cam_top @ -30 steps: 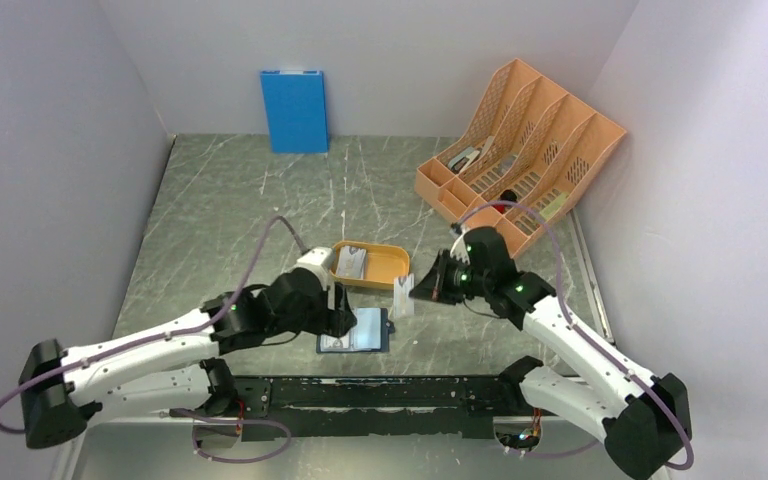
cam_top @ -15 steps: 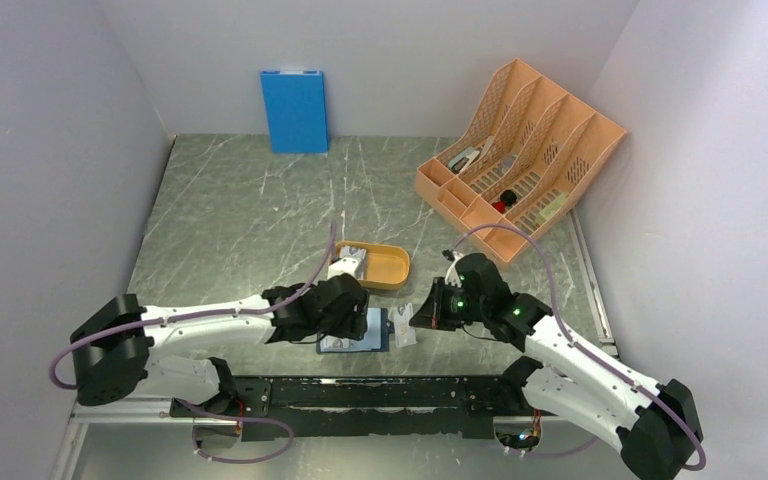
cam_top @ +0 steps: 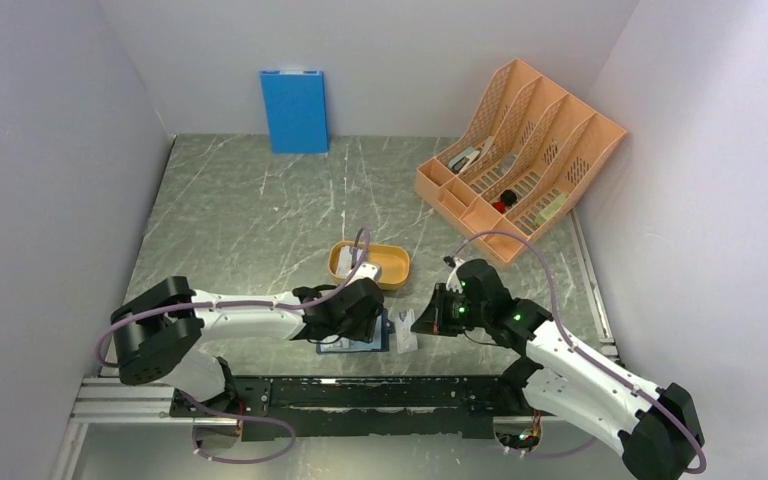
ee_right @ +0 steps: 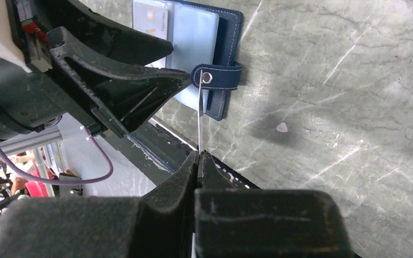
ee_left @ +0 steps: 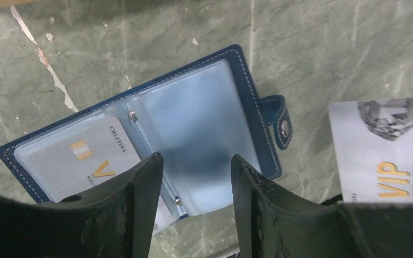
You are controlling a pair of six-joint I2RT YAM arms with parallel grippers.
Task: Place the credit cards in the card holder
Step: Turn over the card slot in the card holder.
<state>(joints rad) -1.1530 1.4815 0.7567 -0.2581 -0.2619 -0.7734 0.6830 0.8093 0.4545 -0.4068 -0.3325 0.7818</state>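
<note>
1. Dark marbled surface (cam_top: 240, 220), white walls on three sides.
2. Card holder (ee_left: 193, 123) lying open and flat near the front edge, between both arms; one credit card (ee_left: 80, 156) seated in a clear pocket.
3. Left tool (ee_left: 196, 161) over the card holder, jaws apart, nothing between them.
4. Right tool (ee_right: 199, 156) clamped on second credit card (ee_right: 199, 121), held on edge just beside the snap tab (ee_right: 215, 78).
5. Orange tray (cam_top: 390, 262) just behind.

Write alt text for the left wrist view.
An open navy card holder lies on the marble table, one card in its left-hand pocket. The left gripper hangs open over it. A VIP card shows at the right edge.
</note>
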